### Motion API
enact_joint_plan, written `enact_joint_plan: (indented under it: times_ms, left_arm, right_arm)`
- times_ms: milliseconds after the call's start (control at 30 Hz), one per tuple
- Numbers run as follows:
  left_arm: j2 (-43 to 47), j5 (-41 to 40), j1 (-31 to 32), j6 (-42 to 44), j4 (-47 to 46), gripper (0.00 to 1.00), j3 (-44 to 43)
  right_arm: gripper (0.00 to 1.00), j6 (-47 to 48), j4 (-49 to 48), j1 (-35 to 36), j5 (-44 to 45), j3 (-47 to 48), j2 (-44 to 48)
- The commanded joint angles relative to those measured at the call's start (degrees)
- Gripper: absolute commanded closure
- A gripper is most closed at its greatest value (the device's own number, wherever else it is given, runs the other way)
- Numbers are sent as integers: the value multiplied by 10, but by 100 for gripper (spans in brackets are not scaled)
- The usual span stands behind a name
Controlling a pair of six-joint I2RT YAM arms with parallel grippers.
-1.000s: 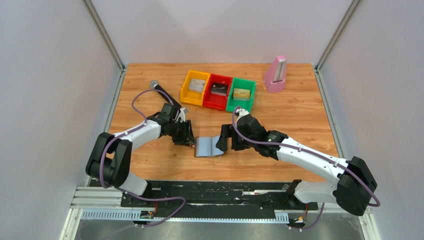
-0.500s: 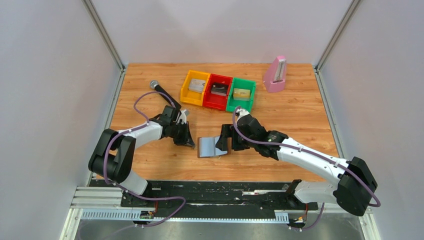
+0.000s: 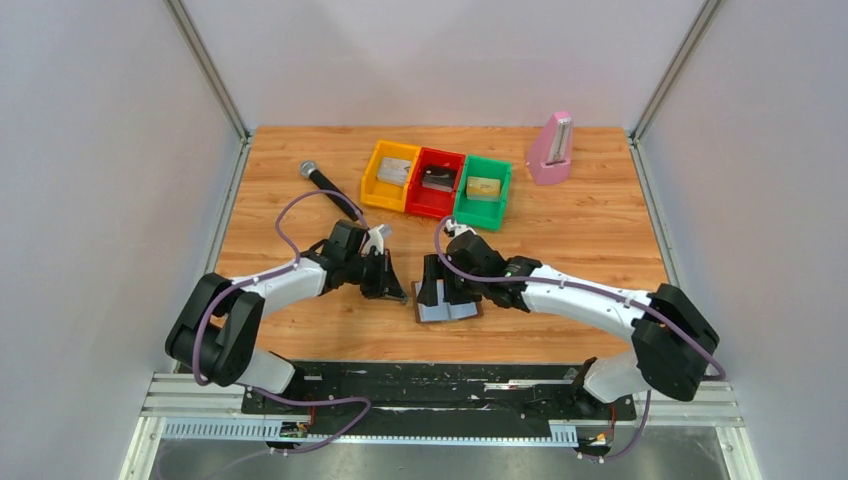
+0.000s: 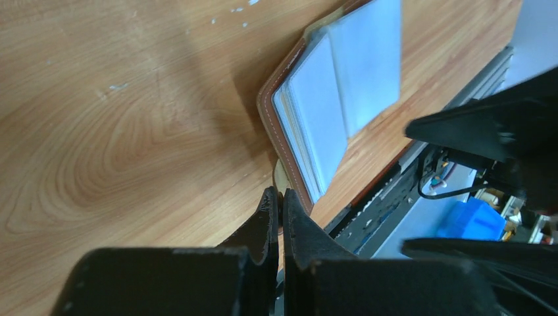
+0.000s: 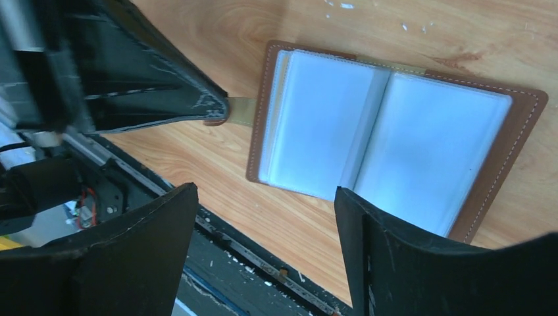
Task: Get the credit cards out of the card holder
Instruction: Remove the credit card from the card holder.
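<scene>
Extraction step, judged barely begun: the card holder (image 5: 388, 141) lies open on the bench (image 3: 560, 250), left gripper (image 4: 279, 197) fingers pinched shut on its tan closure tab (image 5: 240, 112), right gripper (image 5: 264, 192) fingers spread wide, empty, above the sleeves, needing next to nip a card edge.

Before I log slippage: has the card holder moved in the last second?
Yes. The card holder slid right, closer to in line with the green bin.

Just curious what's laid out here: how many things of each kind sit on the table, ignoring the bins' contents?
Bins: 3 (yellow bin, red bin, green bin)
Card holder: 1
Microphone: 1
Metronome: 1
Total: 6
</scene>
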State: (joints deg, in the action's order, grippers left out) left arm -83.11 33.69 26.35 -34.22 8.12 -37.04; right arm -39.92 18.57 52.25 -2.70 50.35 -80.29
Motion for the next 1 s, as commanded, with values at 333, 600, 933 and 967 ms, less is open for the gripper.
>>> enact_joint_plan:
  times_ms: [333,600,933,967]
  left_arm:
    - [42,19,2,-4,-19,100,-1]
    - [43,19,2,-2,-18,100,-2]
    - [46,20,2,0,-13,100,-4]
    - [47,19,1,0,-11,100,-4]
  right_arm:
    - [25,19,-22,9,54,37,-100]
    - [27,18,-29,10,56,37,-113]
    - [29,16,-33,10,53,34,-131]
    - [30,15,-32,11,55,33,-132]
